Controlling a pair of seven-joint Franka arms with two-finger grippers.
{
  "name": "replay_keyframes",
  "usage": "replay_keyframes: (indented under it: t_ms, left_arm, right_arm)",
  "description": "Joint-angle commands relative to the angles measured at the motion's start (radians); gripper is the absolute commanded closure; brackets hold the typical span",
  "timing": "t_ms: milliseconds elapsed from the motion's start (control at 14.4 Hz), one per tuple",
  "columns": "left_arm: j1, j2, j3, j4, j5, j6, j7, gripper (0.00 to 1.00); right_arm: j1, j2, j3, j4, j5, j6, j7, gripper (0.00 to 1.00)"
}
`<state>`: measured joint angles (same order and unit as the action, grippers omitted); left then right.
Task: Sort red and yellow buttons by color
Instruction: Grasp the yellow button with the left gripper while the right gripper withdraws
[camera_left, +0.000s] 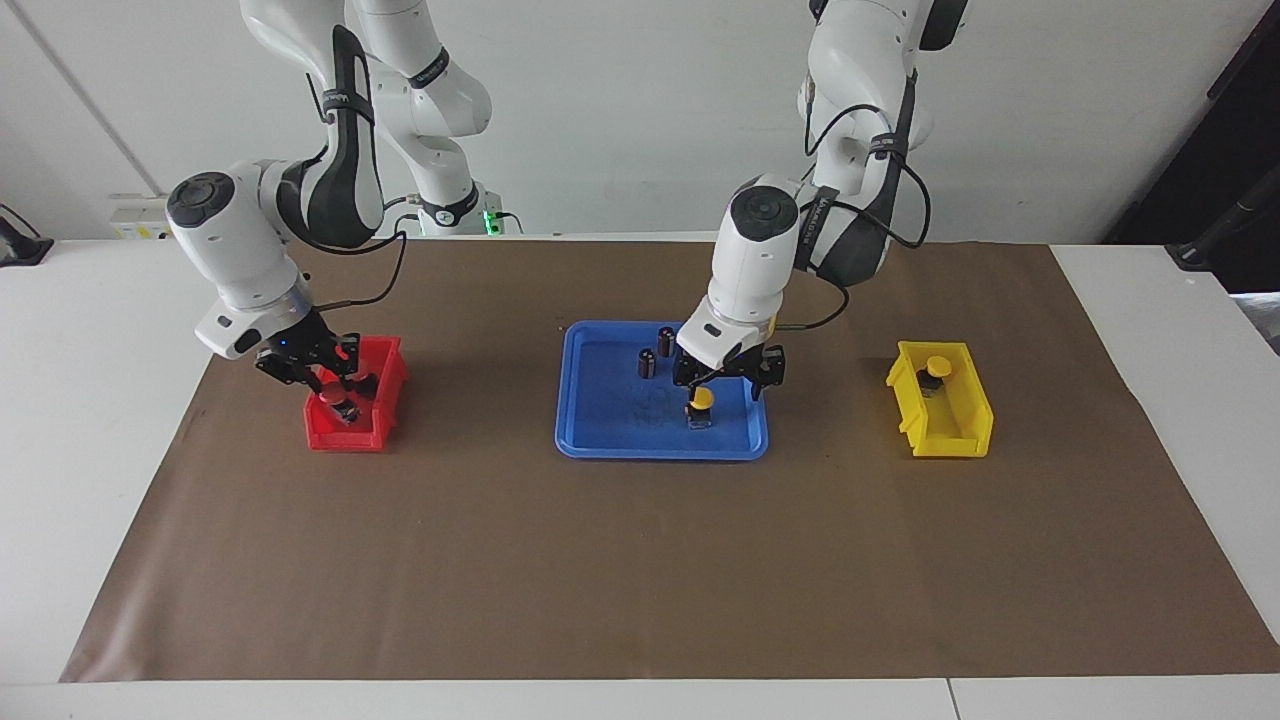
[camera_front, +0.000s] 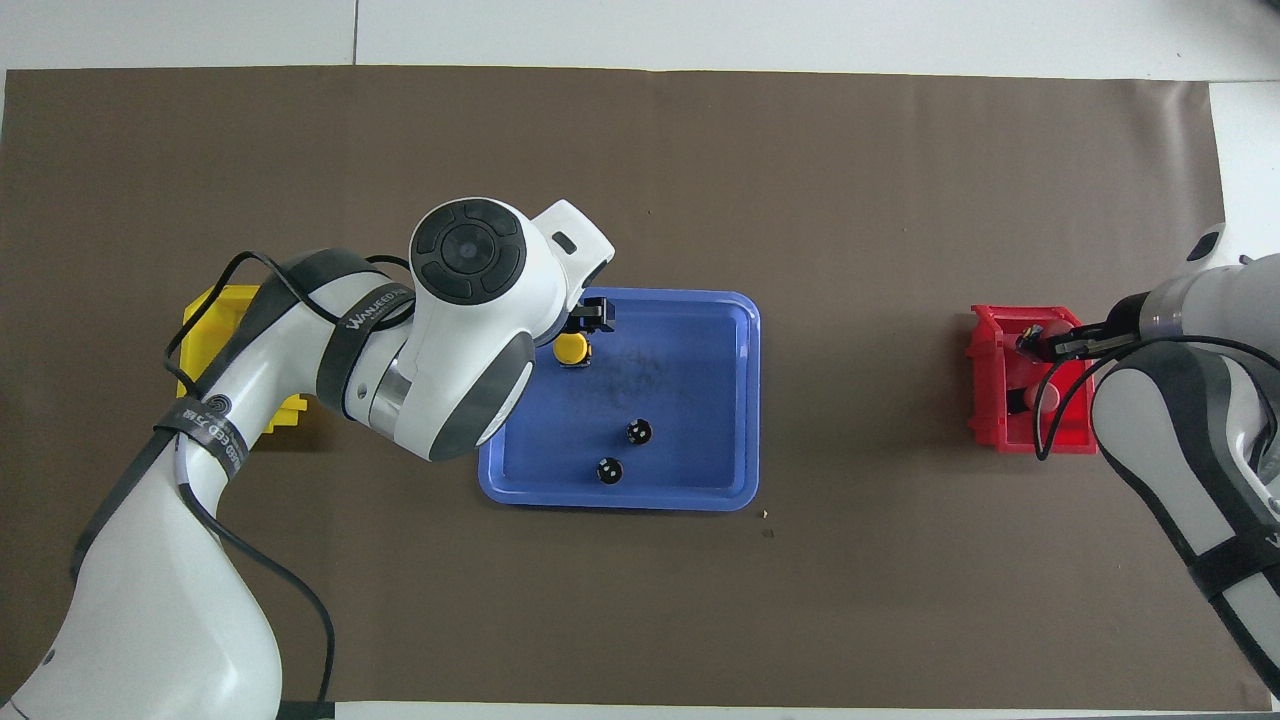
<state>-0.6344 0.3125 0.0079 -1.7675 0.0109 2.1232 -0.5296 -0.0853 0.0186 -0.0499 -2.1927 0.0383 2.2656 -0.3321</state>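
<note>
A yellow button (camera_left: 703, 399) stands in the blue tray (camera_left: 600, 440), at the tray's end toward the left arm; it also shows in the overhead view (camera_front: 571, 349). My left gripper (camera_left: 728, 382) is open just above it, fingers spread to either side. A second yellow button (camera_left: 937, 366) sits in the yellow bin (camera_left: 960, 420). My right gripper (camera_left: 325, 380) is down in the red bin (camera_left: 385, 385), right over a tilted red button (camera_left: 329, 400). I see no second red button for certain.
Two small dark cylinders (camera_left: 647, 363) (camera_left: 666, 338) with silvery tops stand in the blue tray, nearer to the robots than the yellow button. In the overhead view the left arm hides most of the yellow bin (camera_front: 215, 315). Brown paper covers the table.
</note>
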Motion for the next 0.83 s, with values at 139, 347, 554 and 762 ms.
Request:
replay_keyframes:
  t_ms: [139,347,554,762]
  left_arm:
    - [-0.048,-0.013,0.018,-0.092,0.014,0.09,-0.066,0.01]
    - [-0.056,0.002,0.018,-0.084,0.015,0.118,-0.096,0.15]
    - [-0.053,0.01,0.018,-0.079,0.017,0.124,-0.096,0.45]
    - [-0.05,0.016,0.02,-0.079,0.017,0.124,-0.096,0.93]
  right_arm:
    - [-0.005,-0.022,0.012,-0.082,0.023,0.097,-0.013,0.84]
    - [-0.005,-0.019,0.012,-0.073,0.023,0.084,-0.018,0.53]
    - [-0.005,-0.008,0.012,0.031,0.022,-0.056,-0.021,0.15]
    - [-0.005,-0.015,0.01,0.224,0.014,-0.278,-0.015,0.0]
